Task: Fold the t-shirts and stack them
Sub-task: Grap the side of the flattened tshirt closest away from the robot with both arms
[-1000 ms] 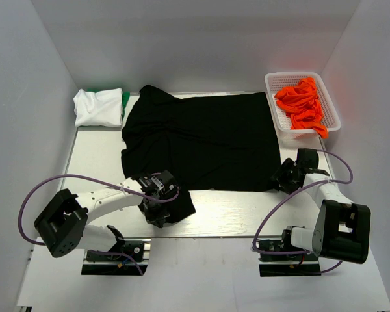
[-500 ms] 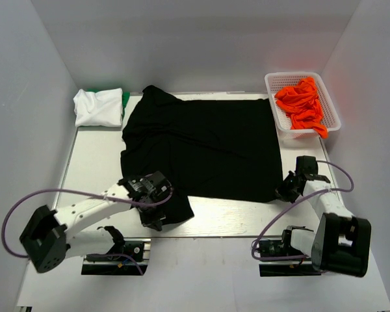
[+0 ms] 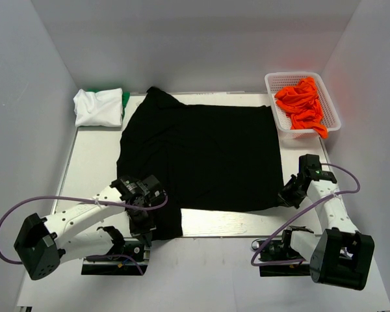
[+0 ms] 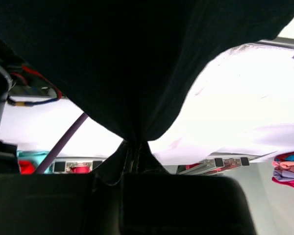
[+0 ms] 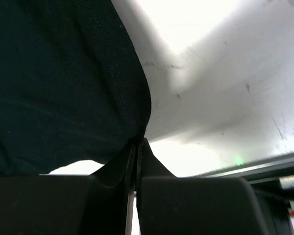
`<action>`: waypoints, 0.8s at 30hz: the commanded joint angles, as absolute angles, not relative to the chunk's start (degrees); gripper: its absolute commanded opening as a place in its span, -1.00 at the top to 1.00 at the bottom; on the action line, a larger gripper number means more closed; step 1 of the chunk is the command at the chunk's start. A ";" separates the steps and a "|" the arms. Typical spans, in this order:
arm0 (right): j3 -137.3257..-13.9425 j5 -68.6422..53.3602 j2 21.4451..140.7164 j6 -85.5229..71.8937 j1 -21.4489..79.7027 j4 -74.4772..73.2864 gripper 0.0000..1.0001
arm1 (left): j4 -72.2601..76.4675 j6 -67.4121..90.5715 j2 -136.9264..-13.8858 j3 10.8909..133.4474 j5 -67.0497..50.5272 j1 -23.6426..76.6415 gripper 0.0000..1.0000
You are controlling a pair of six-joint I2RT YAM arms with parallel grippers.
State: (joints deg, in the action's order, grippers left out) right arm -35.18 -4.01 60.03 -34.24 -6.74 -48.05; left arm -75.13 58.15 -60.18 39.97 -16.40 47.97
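**Operator:** Both arms have drawn back toward me over the last second. My left tool (image 4: pixel 134 147) has dragged its corner of the black t-shirt (image 3: pixel 201 156) down to the near edge of the desk (image 3: pixel 91 162). My right tool (image 5: pixel 137 146), which stood wide a second ago, has clamped down.

**Supervisor:** What is each one gripping?

**Operator:** The left tool is closed on a bunched fold of the black t-shirt's near left corner, and the cloth rises from its fingers in that wrist view. The right tool is pinched on the hem at the near right corner.

**Supervisor:** And the shirt itself?

**Operator:** It lies spread across the middle of the desk, mostly flat, with some wrinkles at its far left.

**Supervisor:** The others?

**Operator:** I see the white t-shirt (image 3: pixel 99 107) folded at the far left corner, with a sliver of the green t-shirt (image 3: pixel 125 99) showing at its right side. The orange t-shirts (image 3: pixel 302 104) are heaped in the white basket (image 3: pixel 333 110) at the far right.
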 commanded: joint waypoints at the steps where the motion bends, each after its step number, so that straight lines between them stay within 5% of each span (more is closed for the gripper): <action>1: -37.26 -1.15 58.98 -34.27 -6.86 -54.57 1.00 | -80.16 55.72 -61.44 44.64 -14.68 48.16 1.00; 14: -42.45 10.03 61.53 -30.68 -8.70 -56.35 1.00 | -77.88 56.52 -58.62 42.53 -16.00 47.46 1.00; 24: -44.56 -1.23 62.31 -26.63 -7.12 -48.34 1.00 | -70.31 49.48 -74.61 68.09 5.78 46.15 1.00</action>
